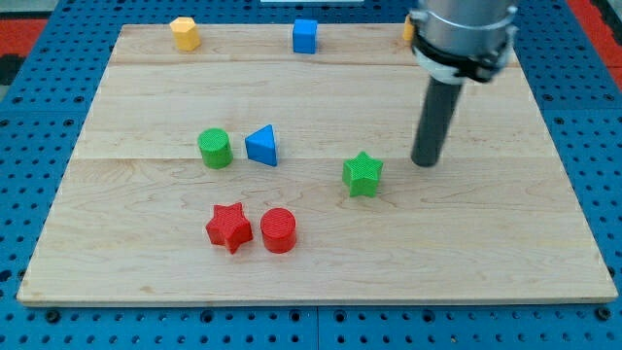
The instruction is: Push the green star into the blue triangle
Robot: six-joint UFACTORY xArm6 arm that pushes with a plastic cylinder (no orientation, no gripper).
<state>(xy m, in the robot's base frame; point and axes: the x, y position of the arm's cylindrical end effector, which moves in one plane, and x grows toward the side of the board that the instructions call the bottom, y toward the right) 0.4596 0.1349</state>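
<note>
On the pale wooden desk (486, 243), the ridged green star block (362, 174) lies well right of the blue triangle block (262, 145). My tip (424, 162) rests just right of the star; no pincer shows

On my worktop (146, 243) I count two green blocks, a star (362, 175) and a cylinder (215, 148); two red, a star (228, 227) and a cylinder (278, 230); two blue, a triangle (262, 146) and a cube (305, 35); two yellow blocks (185, 33).
</note>
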